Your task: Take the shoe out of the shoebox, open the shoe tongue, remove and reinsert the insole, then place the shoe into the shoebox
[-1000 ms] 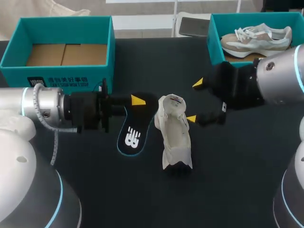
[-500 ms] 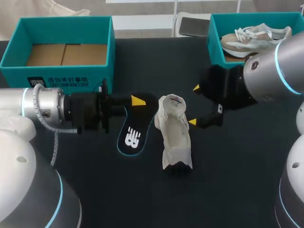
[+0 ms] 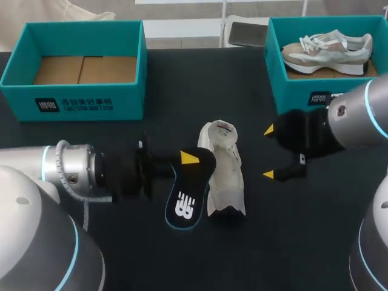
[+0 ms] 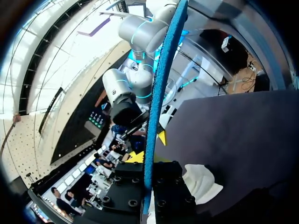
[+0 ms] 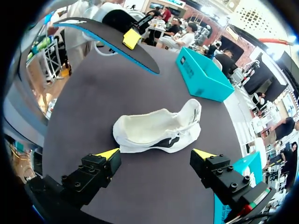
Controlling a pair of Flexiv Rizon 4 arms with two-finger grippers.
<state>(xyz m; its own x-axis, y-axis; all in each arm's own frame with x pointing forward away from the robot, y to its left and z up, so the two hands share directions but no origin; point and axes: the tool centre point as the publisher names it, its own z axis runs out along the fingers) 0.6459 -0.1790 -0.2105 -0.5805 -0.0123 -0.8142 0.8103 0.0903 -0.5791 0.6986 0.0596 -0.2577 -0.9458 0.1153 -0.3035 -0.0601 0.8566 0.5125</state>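
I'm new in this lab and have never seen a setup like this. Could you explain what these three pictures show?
It is one robot with two arms working at a dark table. The wide picture looks down from a camera above and behind the robot. The two round pictures come from cameras on its wrists, looking out along the fingers with yellow tips.

On the table lies a white shoe. At the far side stand two teal boxes: the left box shows only its cardboard bottom, and the right box holds a second shoe.

The left gripper is shut on a black insole with a blue edge and holds it beside the white shoe. The right gripper is open on the shoe's other side and holds nothing.
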